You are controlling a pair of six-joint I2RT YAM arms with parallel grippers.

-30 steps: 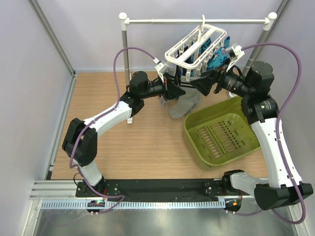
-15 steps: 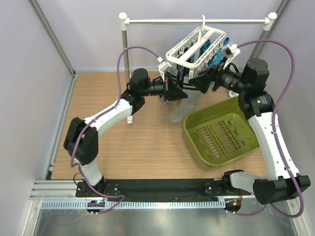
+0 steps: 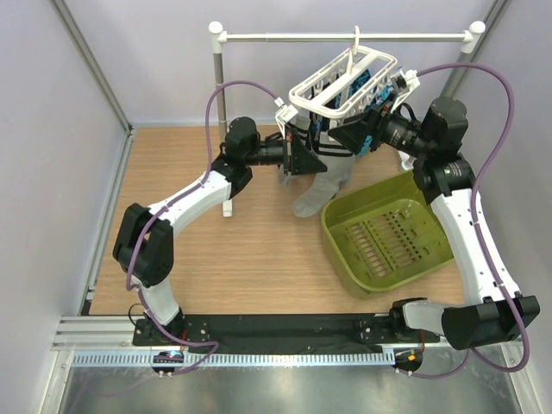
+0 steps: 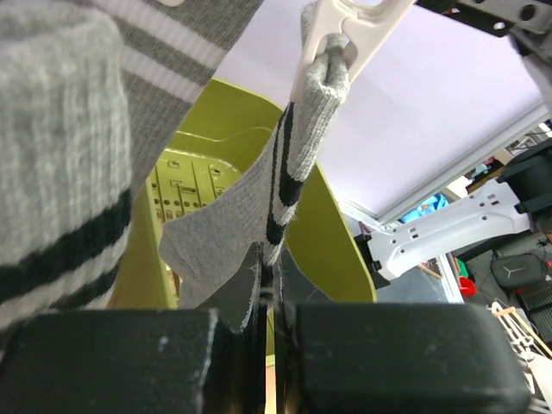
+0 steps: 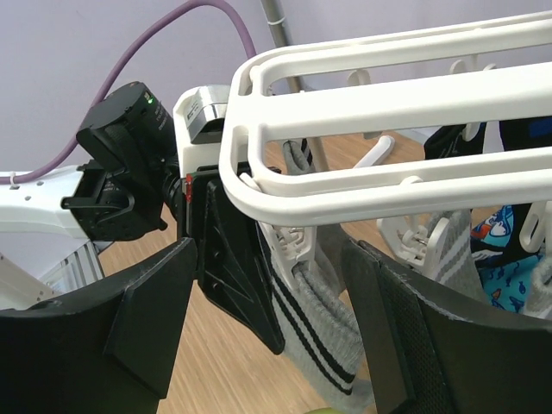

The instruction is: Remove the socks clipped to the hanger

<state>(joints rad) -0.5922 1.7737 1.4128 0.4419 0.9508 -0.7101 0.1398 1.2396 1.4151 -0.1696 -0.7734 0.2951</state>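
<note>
Left wrist: left fingers (image 4: 121, 362) clamped shut on grey sock (image 4: 233, 250) below its peg (image 4: 336, 26), likely for pulling free.
Right wrist: right fingers (image 5: 129, 319) gaped empty at hanger (image 5: 371, 185), probably to brace it.

Grey socks on the tilted white hanger (image 3: 345, 82)
A grey sock (image 3: 317, 185) with dark cuff bands hangs by its cuff from a white peg (image 4: 332, 34); a second grey sock (image 4: 60, 172) hangs just beside it.
</note>
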